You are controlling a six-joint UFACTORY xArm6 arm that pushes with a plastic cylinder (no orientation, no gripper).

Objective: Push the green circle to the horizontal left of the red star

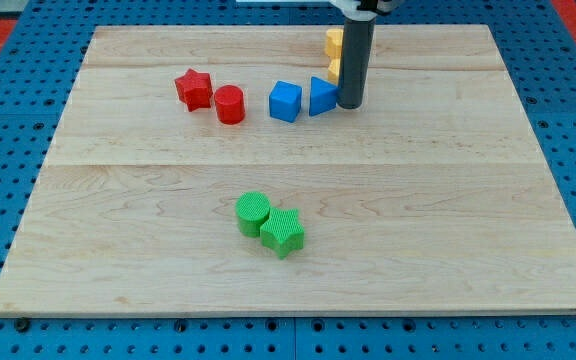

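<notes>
my tip [350, 105] rests on the wooden board [448, 230] in the upper right of centre, touching or just beside the right edge of the blue triangle [322, 96]. it is a bare rod end with nothing to open and nothing held. a blue cube [285, 101] sits just left of the triangle. two yellow blocks [334, 55] stand behind the rod, partly hidden, so their shapes cannot be made out.

the green circle [252, 213] lies well apart from my tip, in the lower middle of the frame, touching a green star [283, 232] at its lower right. it is a round upright cylinder, so it shows no heading or long axis.

the red star [194, 89] is in the upper left of centre, with a red cylinder [230, 104] just beside it at its lower right.
</notes>
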